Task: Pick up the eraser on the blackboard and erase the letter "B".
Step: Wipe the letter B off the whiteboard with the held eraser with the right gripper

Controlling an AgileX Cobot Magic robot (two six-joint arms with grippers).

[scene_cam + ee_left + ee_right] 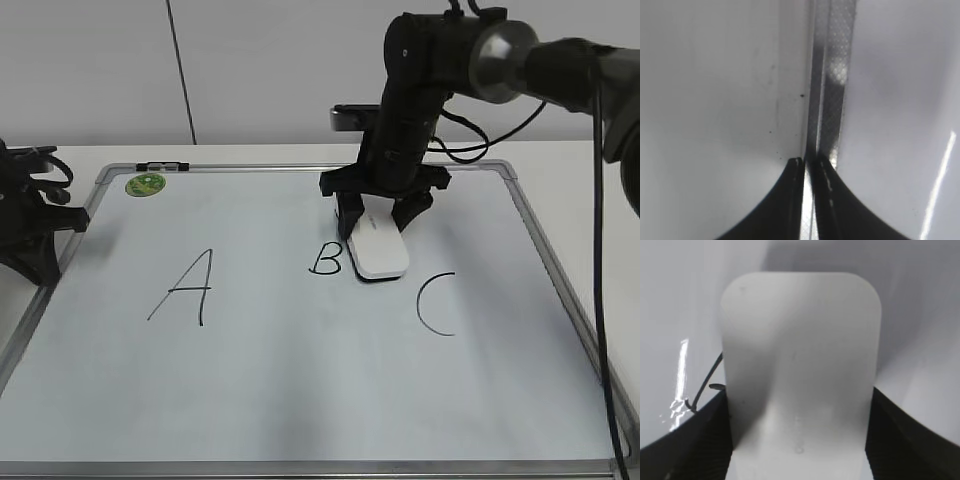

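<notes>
The blackboard [300, 400] is a white board with a silver frame, lying flat. The black letter "B" [326, 259] sits near its middle. The white eraser [377, 247] rests on the board just right of the "B", touching its right edge. My right gripper [378, 215] is shut on the eraser, fingers on both its sides. In the right wrist view the eraser [800, 365] fills the middle between the fingers [797, 440], with strokes of the "B" [705, 385] at the left. My left gripper [40, 225] rests at the board's left edge, shut and empty [807, 162].
A taller "A" [185, 288] is drawn left of the "B" and a "C" [435, 303] to the right. A round green magnet [146, 184] sits at the board's far left corner. The frame rail [832, 80] runs under the left gripper.
</notes>
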